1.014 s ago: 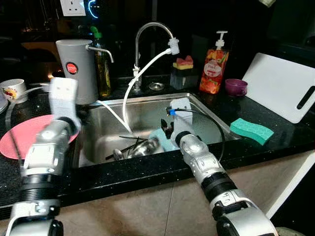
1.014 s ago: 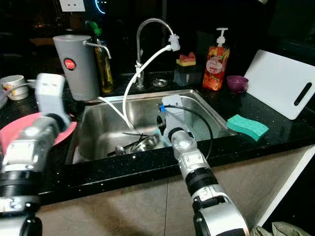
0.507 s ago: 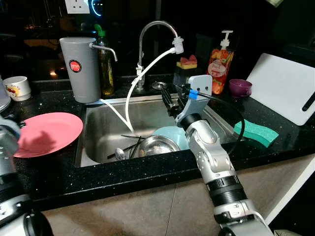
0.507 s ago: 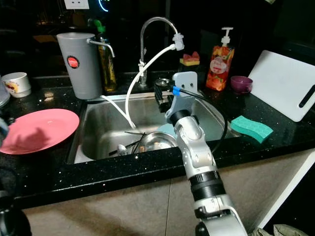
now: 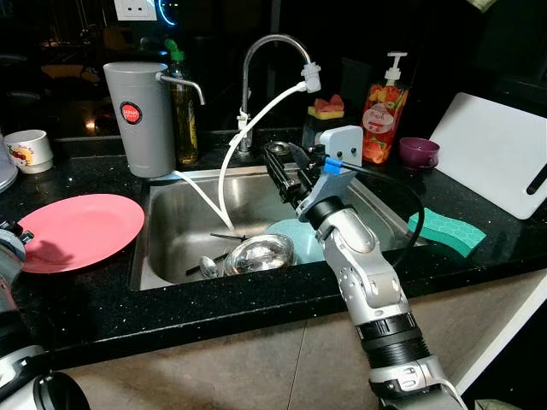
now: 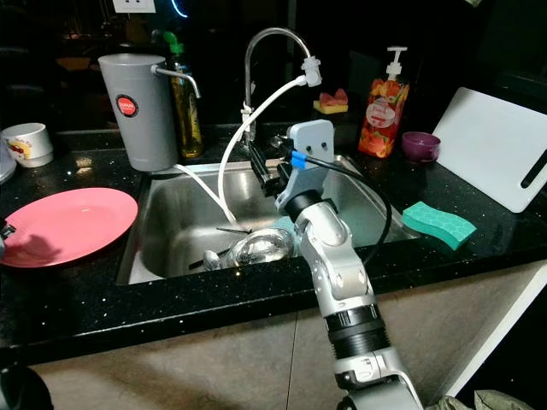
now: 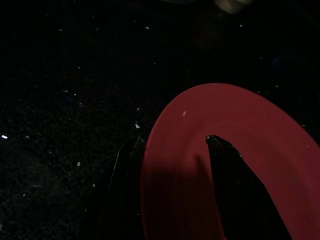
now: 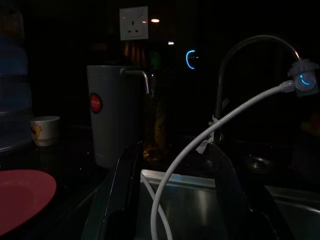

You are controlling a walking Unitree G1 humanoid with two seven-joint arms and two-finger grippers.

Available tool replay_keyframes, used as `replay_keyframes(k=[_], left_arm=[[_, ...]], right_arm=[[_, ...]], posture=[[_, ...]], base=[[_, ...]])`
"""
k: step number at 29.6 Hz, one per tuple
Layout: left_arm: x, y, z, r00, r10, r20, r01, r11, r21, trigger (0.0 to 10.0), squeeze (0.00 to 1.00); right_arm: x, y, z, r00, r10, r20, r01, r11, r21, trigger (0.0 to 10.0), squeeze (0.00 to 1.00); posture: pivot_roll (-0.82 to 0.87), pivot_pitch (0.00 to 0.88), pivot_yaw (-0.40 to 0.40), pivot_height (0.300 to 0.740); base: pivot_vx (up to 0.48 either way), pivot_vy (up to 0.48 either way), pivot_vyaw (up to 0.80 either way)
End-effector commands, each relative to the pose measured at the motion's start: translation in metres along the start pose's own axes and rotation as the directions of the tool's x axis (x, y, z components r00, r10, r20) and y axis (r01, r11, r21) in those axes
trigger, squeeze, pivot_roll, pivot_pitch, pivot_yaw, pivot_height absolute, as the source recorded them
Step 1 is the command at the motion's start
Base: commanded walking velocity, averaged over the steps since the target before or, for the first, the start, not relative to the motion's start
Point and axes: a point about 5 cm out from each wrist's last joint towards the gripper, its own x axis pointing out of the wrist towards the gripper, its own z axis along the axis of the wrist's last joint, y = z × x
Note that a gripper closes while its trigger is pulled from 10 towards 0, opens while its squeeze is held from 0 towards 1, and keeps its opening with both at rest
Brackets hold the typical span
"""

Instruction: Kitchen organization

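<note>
Over the sink (image 5: 162, 256) the right gripper (image 5: 282, 171) hangs with jaws apart, holding nothing; left gripper (image 7: 175, 190) jaws straddle the pink plate's (image 5: 81, 229) rim. Next I'd guess: reach down for the steel bowl (image 5: 259, 253).

Home kitchen at night | steel sink (image 5: 359, 190) with curved tap (image 5: 265, 51) | soap bottle (image 5: 380, 111), cutting board (image 5: 491, 149) on black table (image 5: 102, 299)

One pink plate (image 5: 81, 229), one grey canister (image 5: 138, 117), one white cup (image 5: 27, 150), two sponges (image 5: 447, 231), one soap bottle (image 5: 381, 109), one cutting board (image 5: 491, 152), possibly two sink bowls (image 5: 259, 252).
</note>
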Motion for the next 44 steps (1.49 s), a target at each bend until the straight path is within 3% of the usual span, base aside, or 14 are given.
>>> replay_keyframes(k=[1,5,8,9,10,15,18,20,22,24,26,32,38,44], left_arm=[[0.000,0.003,-0.002,1.000,0.017,0.006,-0.017,0.999,0.034,10.0,0.00],[-0.011,-0.015,0.007,0.982,-0.120,0.147,0.085,0.971,0.223,10.0,0.00],[-0.035,-0.044,0.004,0.892,-0.389,0.232,0.262,0.860,0.437,10.0,0.00],[-0.035,-0.044,0.004,0.892,-0.389,0.232,0.262,0.860,0.437,10.0,0.00],[-0.051,-0.059,-0.008,0.821,-0.530,0.213,0.360,0.770,0.526,10.0,0.00],[-0.057,-0.063,-0.013,0.794,-0.576,0.196,0.396,0.734,0.551,10.0,0.00],[-0.098,-0.087,-0.048,0.609,-0.790,0.065,0.590,0.507,0.628,10.0,0.00],[-0.098,-0.087,-0.048,0.609,-0.790,0.065,0.590,0.507,0.628,10.0,0.00],[-0.120,-0.097,-0.063,0.502,-0.865,0.009,0.672,0.396,0.626,10.0,0.00],[-0.120,-0.097,-0.063,0.502,-0.865,0.009,0.672,0.396,0.626,10.0,0.00],[-0.133,-0.104,-0.073,0.429,-0.903,-0.021,0.718,0.327,0.614,10.0,0.00],[-0.155,-0.115,-0.089,0.326,-0.944,-0.060,0.782,0.233,0.579,10.0,0.00],[-0.169,-0.121,-0.098,0.284,-0.957,-0.068,0.822,0.206,0.531,10.0,0.00],[-0.171,-0.119,-0.104,0.297,-0.952,-0.071,0.821,0.217,0.528,10.0,0.00]], right_arm=[[-0.001,0.004,0.001,1.000,0.015,0.004,-0.015,1.000,0.018,10.0,0.00],[-0.003,0.004,0.003,1.000,-0.008,0.014,0.008,1.000,0.023,10.0,0.00],[-0.008,-0.002,0.005,0.995,-0.101,0.022,0.102,0.994,-0.027,10.0,0.00],[-0.008,-0.002,0.005,0.995,-0.101,0.022,0.102,0.994,-0.027,10.0,0.00],[-0.015,-0.008,0.002,0.987,-0.160,0.008,0.160,0.985,-0.067,10.0,0.00],[-0.017,-0.010,0.001,0.984,-0.179,0.002,0.179,0.980,-0.082,10.0,0.00],[-0.037,-0.028,-0.005,0.951,-0.307,-0.023,0.303,0.947,-0.109,10.0,0.00],[-0.037,-0.028,-0.005,0.951,-0.307,-0.023,0.303,0.947,-0.109,10.0,0.00],[-0.050,-0.039,-0.007,0.925,-0.379,-0.030,0.370,0.917,-0.151,10.0,0.00],[-0.050,-0.039,-0.007,0.925,-0.379,-0.030,0.370,0.917,-0.151,10.0,0.00],[-0.058,-0.045,-0.007,0.907,-0.420,-0.031,0.407,0.894,-0.186,10.0,0.00],[-0.070,-0.053,-0.005,0.878,-0.477,-0.031,0.458,0.858,-0.234,10.0,0.00],[-0.078,-0.060,-0.002,0.849,-0.527,-0.029,0.500,0.821,-0.274,10.0,0.00],[-0.083,-0.060,-0.004,0.837,-0.545,-0.046,0.513,0.812,-0.280,10.0,0.00]], posture=[[0.17,0.106,-0.038,0.740],[0.17,0.106,-0.038,0.740],[0.17,0.109,-0.040,0.740],[0.17,0.109,-0.040,0.740],[0.16,0.111,-0.041,0.740],[0.16,0.111,-0.041,0.740],[0.15,0.112,-0.042,0.740],[0.15,0.112,-0.042,0.740],[0.14,0.113,-0.040,0.740],[0.14,0.113,-0.040,0.740],[0.13,0.110,-0.036,0.740],[0.11,0.107,-0.035,0.740],[0.10,0.100,-0.026,0.740],[0.10,0.098,-0.024,0.740]], base=[[0.000,0.000,0.00],[0.000,0.000,0.00],[0.000,0.000,0.00],[0.000,0.000,0.00],[0.000,0.000,0.00],[0.000,0.000,0.00],[0.000,0.000,0.00],[0.000,0.000,0.00],[0.000,0.000,0.00],[0.000,0.000,0.00],[0.000,0.000,0.00],[0.000,0.000,0.00],[0.000,0.000,0.00],[0.000,0.000,0.00]])
